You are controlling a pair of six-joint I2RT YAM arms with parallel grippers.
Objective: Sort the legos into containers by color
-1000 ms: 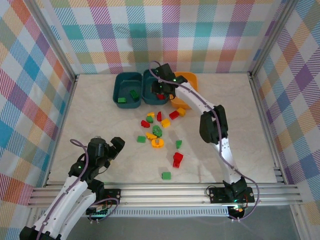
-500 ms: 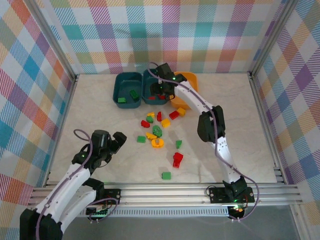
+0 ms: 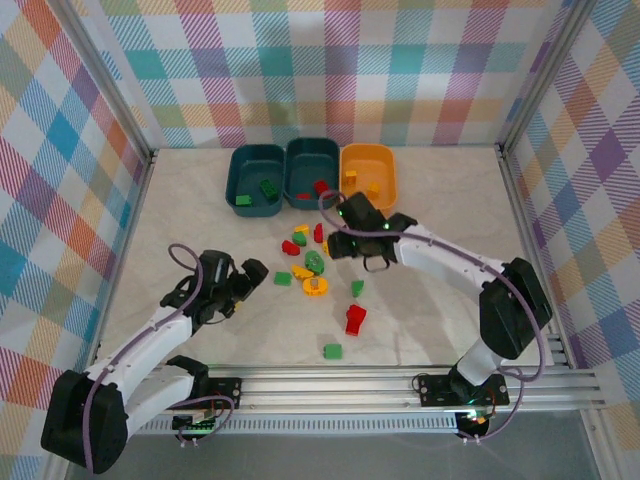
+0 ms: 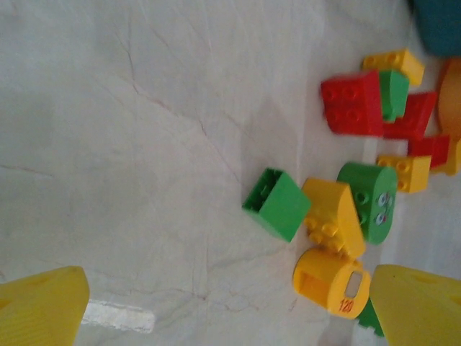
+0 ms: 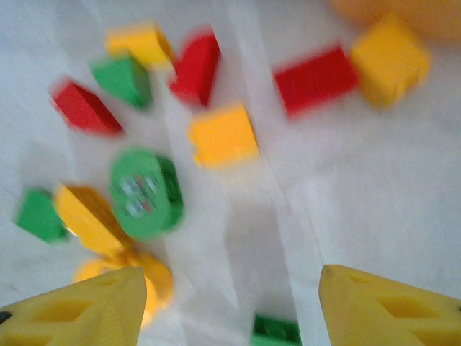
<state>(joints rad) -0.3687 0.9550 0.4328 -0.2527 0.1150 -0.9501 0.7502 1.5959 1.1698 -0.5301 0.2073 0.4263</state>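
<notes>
Legos (image 3: pixel 315 262) lay loose in heap; right gripper (image 5: pixel 230 288) hung spread, empty, above them; left gripper (image 4: pixel 230 295) gaped too. Next, probably: pinch green brick.

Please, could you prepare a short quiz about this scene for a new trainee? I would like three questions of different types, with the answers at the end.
1. True or false: the middle teal tub holds red bricks.
2. Which colour of brick lies in the left teal tub? A red, B green, C yellow.
3. Fill in: the right gripper, above the loose pile, is ____ and holds no brick.

Key: 1 true; 2 B; 3 open.
</notes>
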